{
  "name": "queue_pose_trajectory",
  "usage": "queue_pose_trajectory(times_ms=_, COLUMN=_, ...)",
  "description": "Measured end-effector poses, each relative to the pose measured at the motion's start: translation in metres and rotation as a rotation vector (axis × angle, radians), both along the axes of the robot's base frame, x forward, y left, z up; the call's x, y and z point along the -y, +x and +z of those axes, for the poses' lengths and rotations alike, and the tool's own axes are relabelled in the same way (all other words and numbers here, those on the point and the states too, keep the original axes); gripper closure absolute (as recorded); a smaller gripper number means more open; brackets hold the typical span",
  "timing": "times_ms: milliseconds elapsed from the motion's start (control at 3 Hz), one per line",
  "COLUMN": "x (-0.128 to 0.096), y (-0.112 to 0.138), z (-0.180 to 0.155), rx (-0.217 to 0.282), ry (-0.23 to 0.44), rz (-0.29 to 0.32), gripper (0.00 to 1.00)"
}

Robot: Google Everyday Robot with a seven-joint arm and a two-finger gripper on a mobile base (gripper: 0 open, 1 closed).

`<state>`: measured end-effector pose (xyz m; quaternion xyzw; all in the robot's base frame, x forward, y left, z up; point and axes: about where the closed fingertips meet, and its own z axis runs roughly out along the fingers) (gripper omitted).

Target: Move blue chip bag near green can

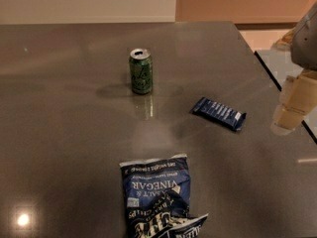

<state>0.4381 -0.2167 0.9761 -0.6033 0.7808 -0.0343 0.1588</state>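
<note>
The blue chip bag lies flat on the dark table, at the near side and about in the middle. Its long side runs from near to far, and its near end goes off the bottom of the view. The white words on it read upside down from here. The green can stands up straight on the far side, a little to the left of the bag. The two are well apart, with bare table between them. A slim blue bar wrapper lies off to the right, between the can and the bag but not in the way. The gripper hangs in the air at the right side, by the table's right edge. It is not touching the table or any thing, and it seems to hold nothing. It is open. From the gripper, the bag lies to the left and nearer, lower down. So I think the arm must first go left and toward the near side, then come down on the bag. After that, the bag has to go far and a bit left to end up beside the can.
</note>
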Motion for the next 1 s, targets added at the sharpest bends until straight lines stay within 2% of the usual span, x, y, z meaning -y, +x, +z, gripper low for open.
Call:
queue_pose_trajectory(times_ms=333, x=-0.002, y=0.000, z=0.001, rx=0.007, ry=0.002, rz=0.005, gripper=0.00)
queue_pose_trajectory(times_ms=667, x=-0.021, y=-0.012, z=-0.006, rx=-0.003, ry=0.047, rz=0.053, gripper=0.00)
queue_pose_trajectory(times_ms=1000, x=-0.051, y=-0.030, z=-0.021, rx=-0.033, ry=0.109, rz=0.127, gripper=0.00)
